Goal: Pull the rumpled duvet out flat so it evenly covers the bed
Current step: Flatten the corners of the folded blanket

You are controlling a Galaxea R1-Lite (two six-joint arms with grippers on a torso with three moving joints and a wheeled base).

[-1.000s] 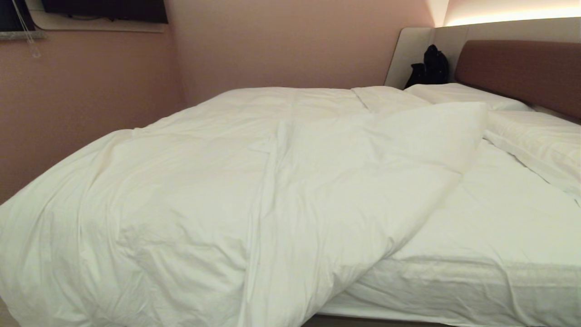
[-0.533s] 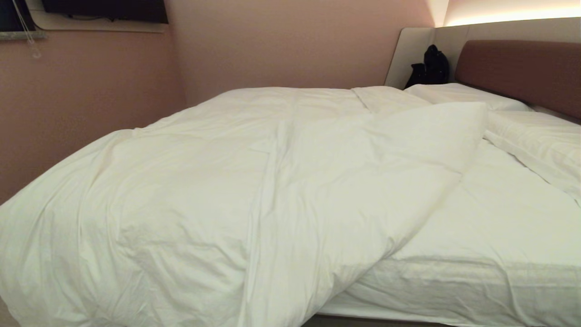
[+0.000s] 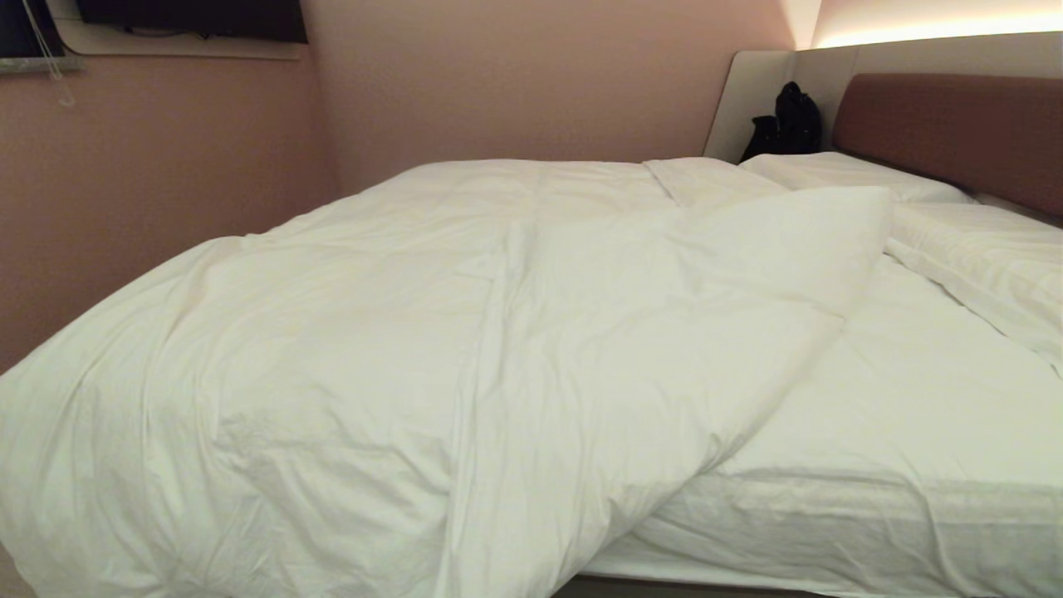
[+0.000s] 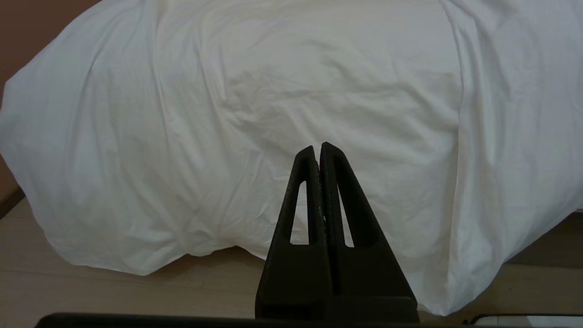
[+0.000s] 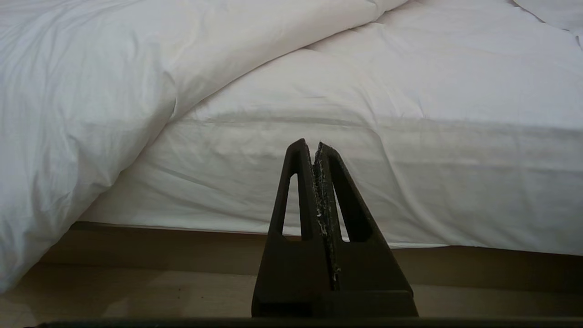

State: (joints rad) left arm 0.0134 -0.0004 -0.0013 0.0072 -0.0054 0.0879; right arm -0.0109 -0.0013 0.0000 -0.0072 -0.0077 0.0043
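Nearest, seen from the left wrist: left gripper (image 4: 317, 148) with both black fingers pressed together, nothing between them, poised low in front of the bed's near edge and apart from the cloth. Beyond its tips, the duvet (image 4: 282, 100) hung over the side of the mattress in a puffy, wrinkled mass, sagging down to the pale wooden floor (image 4: 91, 291).

From the right wrist: right gripper (image 5: 312, 145) likewise pressed shut and empty, with whitish specks along the seam where the fingers met. Faced the bare side of the bed (image 5: 410, 191), covered only by the taut fitted sheet (image 5: 387, 86), above the beige platform base (image 5: 182, 246). Duvet (image 5: 82, 105) slumped off the mattress edge towards the robot's left.

From the head, neither arm in view. Duvet (image 3: 349, 357) bunched over the left and middle of the bed (image 3: 872, 531), spilled past the near edge, with a thick fold running diagonally from the near edge up towards the pillows. One corner (image 3: 830, 224) turned up in a raised peak near the head end. Right-hand part of the mattress left uncovered, fitted sheet (image 3: 897, 399) exposed. Farther back, pillows (image 3: 988, 257) lay against the reddish-brown headboard (image 3: 955, 124), with a cream side panel (image 3: 747, 91) at its end. A dark bag (image 3: 789, 120) sat in the far corner beside that panel. Pinkish wall (image 3: 515, 75) behind, and a dark screen (image 3: 191, 17) mounted high at the left.
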